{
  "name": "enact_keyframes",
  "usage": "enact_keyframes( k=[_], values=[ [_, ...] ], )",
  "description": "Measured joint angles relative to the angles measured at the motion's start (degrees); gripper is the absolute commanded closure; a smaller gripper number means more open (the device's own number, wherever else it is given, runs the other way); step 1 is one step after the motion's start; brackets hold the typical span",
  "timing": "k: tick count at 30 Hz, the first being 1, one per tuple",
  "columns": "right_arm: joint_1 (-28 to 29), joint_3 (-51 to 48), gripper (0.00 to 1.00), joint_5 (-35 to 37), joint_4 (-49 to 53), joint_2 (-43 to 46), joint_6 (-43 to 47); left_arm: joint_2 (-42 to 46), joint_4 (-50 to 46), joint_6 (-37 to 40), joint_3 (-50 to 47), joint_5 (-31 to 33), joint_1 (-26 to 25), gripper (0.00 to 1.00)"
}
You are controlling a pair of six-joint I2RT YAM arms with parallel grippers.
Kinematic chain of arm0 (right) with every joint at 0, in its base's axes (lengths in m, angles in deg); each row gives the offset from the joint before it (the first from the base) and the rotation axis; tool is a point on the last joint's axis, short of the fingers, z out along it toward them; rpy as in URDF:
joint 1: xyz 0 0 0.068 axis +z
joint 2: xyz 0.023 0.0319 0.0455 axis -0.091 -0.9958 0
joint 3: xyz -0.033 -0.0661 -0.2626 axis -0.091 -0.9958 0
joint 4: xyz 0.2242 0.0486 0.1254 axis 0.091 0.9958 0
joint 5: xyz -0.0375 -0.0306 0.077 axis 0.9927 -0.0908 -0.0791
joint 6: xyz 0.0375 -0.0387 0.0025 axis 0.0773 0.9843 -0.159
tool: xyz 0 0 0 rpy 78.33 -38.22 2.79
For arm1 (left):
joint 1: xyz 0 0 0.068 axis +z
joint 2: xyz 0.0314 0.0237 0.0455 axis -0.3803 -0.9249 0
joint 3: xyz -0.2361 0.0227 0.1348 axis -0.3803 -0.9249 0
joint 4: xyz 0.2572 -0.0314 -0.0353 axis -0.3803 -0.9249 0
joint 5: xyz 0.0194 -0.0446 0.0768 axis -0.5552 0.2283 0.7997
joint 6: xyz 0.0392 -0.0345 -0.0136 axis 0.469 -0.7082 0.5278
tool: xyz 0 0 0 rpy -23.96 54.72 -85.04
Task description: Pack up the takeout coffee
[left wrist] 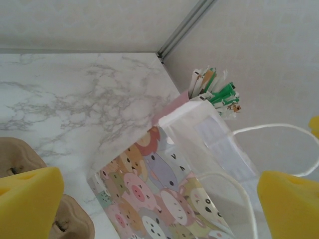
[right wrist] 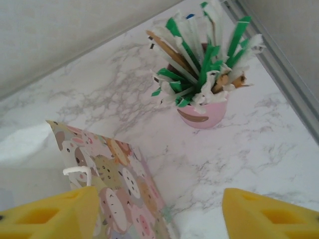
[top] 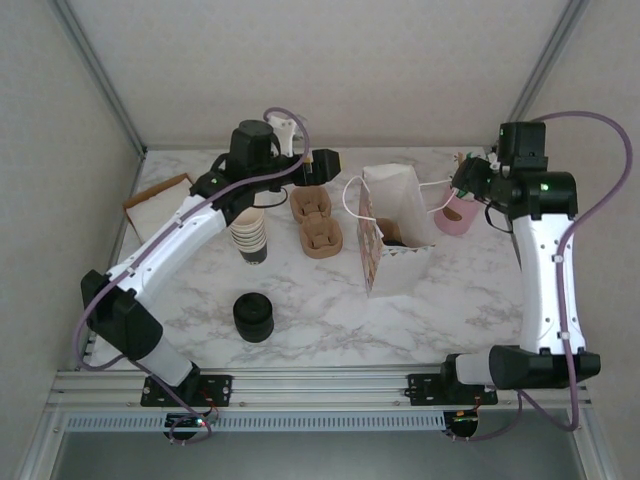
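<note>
The lids (top: 253, 317) stand nearest, left of the bag (top: 375, 262). A dark shape inside the bag seems to be the coffee (top: 393, 238). The left gripper (left wrist: 159, 206) hangs left of the bag, fingers wide apart and empty. The right gripper (right wrist: 159, 214), right of the bag, is likewise parted and empty.

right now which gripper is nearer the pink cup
Right. The right gripper sits just beside the pink cup; the left gripper is beyond the paper bag, by the cup carriers.

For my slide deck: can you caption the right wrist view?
Right gripper open over the marble table, animal-print bag by one finger, pink cup of wrapped sticks beyond.
</note>
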Motion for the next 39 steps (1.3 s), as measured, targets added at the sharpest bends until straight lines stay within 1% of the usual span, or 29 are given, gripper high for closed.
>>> enact_keyframes(
  k=[3,6,8,14,20,25,30,39],
  values=[
    [-0.1,1.0,0.54,-0.6,-0.8,-3.7,0.8,-2.7,0.0,0.0,1.6,-2.2,1.5,0.0],
    [-0.1,2.0,0.56,-0.7,-2.0,-8.1,1.4,-5.0,-0.1,0.0,2.8,-3.9,3.1,0.0],
    [-0.1,3.0,0.59,-0.6,-2.4,-10.7,1.7,-6.1,-0.2,0.0,3.7,-4.7,3.8,0.0],
    [-0.1,8.8,0.67,1.5,-3.6,-18.5,3.2,-8.1,-0.1,0.0,5.9,-6.9,4.9,0.0],
    [-0.2,15.0,0.72,5.0,-3.8,-24.9,5.3,-8.9,0.0,0.2,6.5,-8.6,6.1,0.0],
    [-0.4,18.8,0.73,6.5,-3.8,-29.3,7.2,-9.7,0.0,0.2,6.6,-9.2,7.2,0.0],
    [-0.4,22.5,0.71,7.3,-3.3,-32.9,9.4,-10.7,0.0,0.2,6.6,-9.8,7.5,0.0],
    [-0.8,26.8,0.73,7.5,-2.3,-37.0,12.4,-11.1,0.0,0.2,6.6,-10.0,7.5,0.0]
  ],
)
